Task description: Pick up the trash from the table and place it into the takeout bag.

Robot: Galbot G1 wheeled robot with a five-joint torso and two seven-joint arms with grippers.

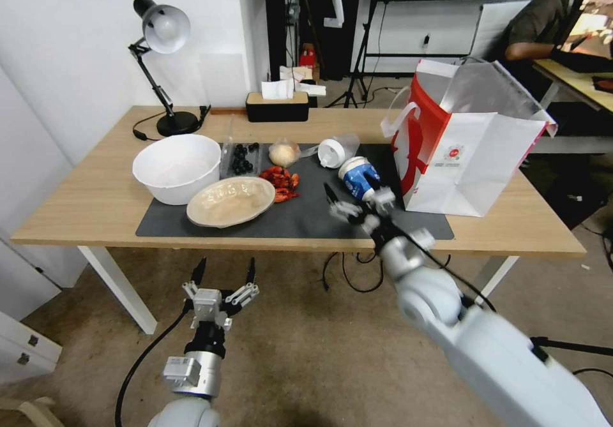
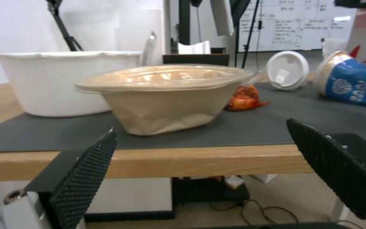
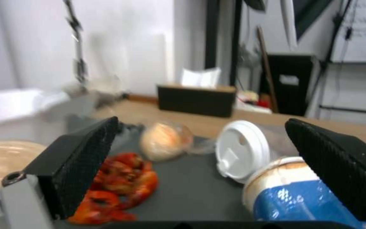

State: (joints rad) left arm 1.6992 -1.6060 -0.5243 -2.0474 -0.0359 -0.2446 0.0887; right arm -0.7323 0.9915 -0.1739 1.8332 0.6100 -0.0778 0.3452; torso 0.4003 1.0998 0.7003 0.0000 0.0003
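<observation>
The right gripper (image 1: 355,201) reaches over the dark mat (image 1: 306,213) with its fingers spread wide and empty, just short of the blue-and-white paper cup (image 1: 357,178), which lies on its side. A white-lidded plastic cup (image 1: 334,150) lies behind it. The takeout bag (image 1: 466,136) stands open just right of the cups. The left gripper (image 1: 223,275) hangs wide open just in front of the table (image 1: 89,203) edge, facing the beige bowl (image 2: 166,95).

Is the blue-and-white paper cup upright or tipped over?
Tipped over: the blue-and-white paper cup lies on its side on the dark mat, open right pincer beside it.
</observation>
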